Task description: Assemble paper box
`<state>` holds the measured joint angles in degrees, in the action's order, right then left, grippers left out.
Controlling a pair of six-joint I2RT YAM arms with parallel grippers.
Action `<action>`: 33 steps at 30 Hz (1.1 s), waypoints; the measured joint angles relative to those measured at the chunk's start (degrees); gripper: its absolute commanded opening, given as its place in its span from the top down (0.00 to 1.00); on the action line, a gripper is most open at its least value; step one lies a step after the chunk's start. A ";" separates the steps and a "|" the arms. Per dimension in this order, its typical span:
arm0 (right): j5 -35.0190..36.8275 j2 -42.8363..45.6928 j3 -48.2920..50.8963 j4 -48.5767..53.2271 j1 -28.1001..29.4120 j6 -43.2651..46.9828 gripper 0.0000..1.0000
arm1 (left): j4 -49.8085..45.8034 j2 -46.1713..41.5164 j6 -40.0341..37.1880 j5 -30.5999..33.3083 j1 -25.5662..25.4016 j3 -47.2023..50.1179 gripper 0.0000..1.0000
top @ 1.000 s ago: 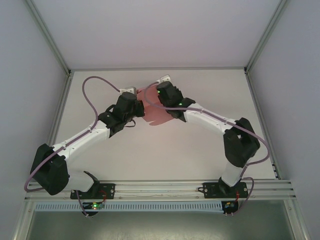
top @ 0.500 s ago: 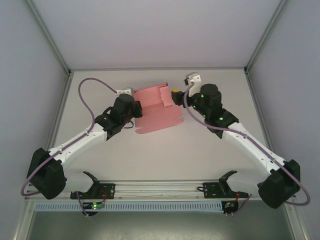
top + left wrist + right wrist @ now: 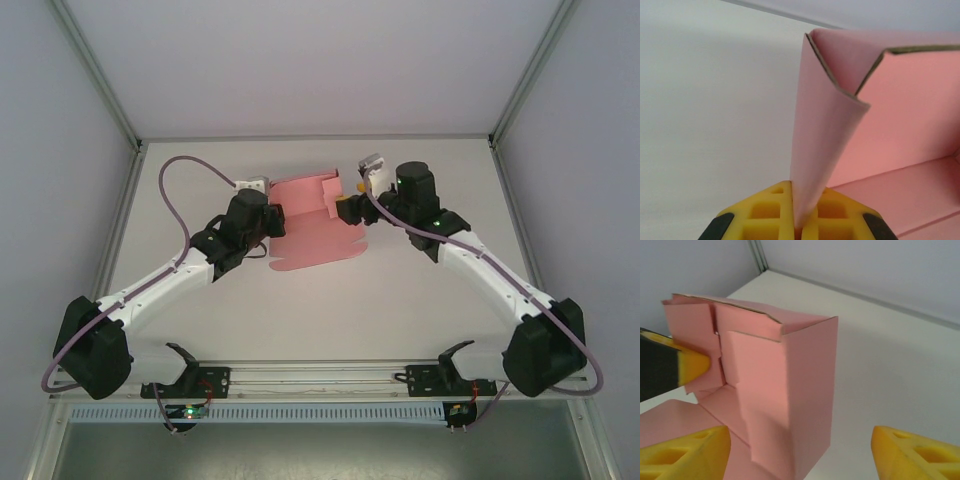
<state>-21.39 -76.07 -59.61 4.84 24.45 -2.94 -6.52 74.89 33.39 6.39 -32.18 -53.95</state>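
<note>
Left gripper (image 3: 268, 216) is pinched tight on the left flap of the box (image 3: 318, 238), which sits between the two arms, half folded with its back walls up. Right gripper (image 3: 350, 204) swung out wide half a second ago and is now back beside the right wall, jaws spread open, so I'd guess the next fold's coming. One box, two grippers.

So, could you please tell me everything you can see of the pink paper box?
The paper box is pink thin card with brownish cut edges, half-formed: a flat sheet is held up above the white table, while its far panels and flaps stand upright. The left gripper is shut on one upright, curling flap. The right gripper is open, facing the standing wall.
</note>
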 measured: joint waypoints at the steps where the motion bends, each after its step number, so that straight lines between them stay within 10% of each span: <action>1: 0.04 -1.18 -0.72 0.20 -0.11 0.04 0.29 | 0.13 0.00 -0.15 -0.28 0.00 0.00 1.00; 10: 0.57 -10.58 -7.96 1.81 0.22 0.46 0.65 | 0.44 0.00 -0.35 -0.02 0.04 0.00 1.00; 18: 21.27 -15.50 -13.68 6.01 6.16 3.54 0.95 | 0.26 0.92 0.09 0.28 0.04 -0.52 1.00; 33: 63.98 -30.38 -23.93 4.50 13.62 9.35 1.00 | -9.62 5.66 10.97 3.26 -5.35 -12.39 1.00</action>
<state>42.59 -106.45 -83.55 9.34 38.06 6.42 -16.14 80.55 44.36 9.65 -37.54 -66.35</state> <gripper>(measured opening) 0.047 0.067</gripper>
